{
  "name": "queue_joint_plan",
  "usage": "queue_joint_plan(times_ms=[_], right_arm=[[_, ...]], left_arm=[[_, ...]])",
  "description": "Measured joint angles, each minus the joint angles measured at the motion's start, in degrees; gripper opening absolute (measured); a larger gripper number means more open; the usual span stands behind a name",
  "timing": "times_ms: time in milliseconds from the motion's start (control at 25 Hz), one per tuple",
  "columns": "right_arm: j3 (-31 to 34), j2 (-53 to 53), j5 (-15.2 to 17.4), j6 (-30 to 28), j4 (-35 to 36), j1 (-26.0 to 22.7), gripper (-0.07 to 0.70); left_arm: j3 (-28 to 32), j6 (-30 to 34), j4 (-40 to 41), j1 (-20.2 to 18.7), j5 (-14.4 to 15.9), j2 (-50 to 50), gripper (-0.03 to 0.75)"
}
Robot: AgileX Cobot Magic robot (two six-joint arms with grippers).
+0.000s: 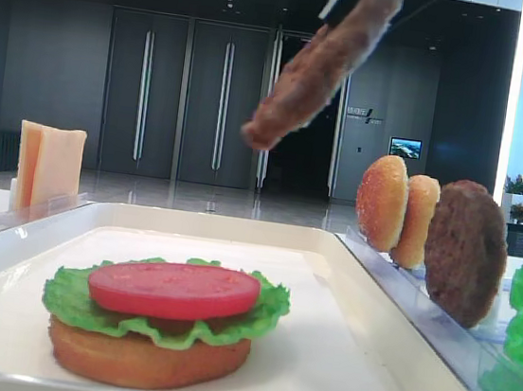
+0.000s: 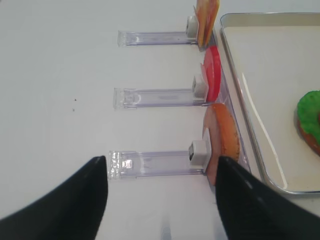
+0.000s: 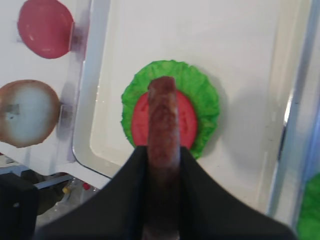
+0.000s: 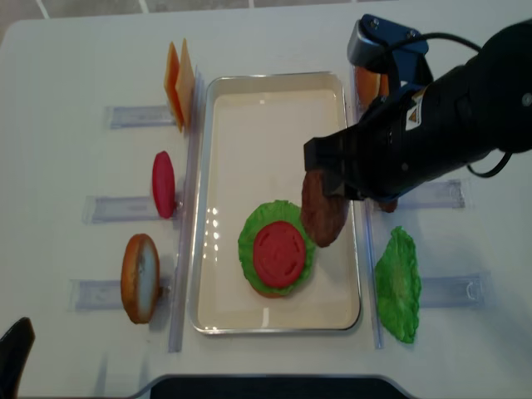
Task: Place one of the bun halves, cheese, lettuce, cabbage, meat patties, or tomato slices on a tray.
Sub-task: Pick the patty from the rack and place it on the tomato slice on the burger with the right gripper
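White table (image 4: 75, 50): tray (image 4: 274, 100) flanked by racks (image 4: 137, 116) (cheese (image 4: 179, 83), buns (image 1: 396, 204)).

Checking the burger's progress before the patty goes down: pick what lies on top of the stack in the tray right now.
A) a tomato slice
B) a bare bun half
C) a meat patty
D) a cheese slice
A: the tomato slice lies uppermost on the lettuce and bun half in the tray, while the right gripper holds the meat patty in the air above it.
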Motion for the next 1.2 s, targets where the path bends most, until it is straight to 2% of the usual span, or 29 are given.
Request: queue_joint_plan(times_ms=[200,360,760,920,1200], right_arm=[[4.8,0.0,-8.7,-10.9,14.2,2.2,0.134],[5.6,0.9,-10.8,-20.2,24.5,2.3,0.134],[5.6,8.9,-12.2,-39.8,44.2,2.3,0.134],[5.6,12.1,-12.2,-42.9,46.7,2.3,0.134],[5.7,15.4,-12.2,-44.7,47.3,2.3,0.134]], left_arm=[[0.0,0.0,0.0,0.0,0.0,0.0,0.517],[0.0,0.0,0.0,0.0,0.0,0.0,0.517],[0.0,0.0,0.0,0.0,0.0,0.0,0.517],[0.0,0.0,0.0,0.0,0.0,0.0,0.517],[0.0,0.0,0.0,0.0,0.0,0.0,0.517]])
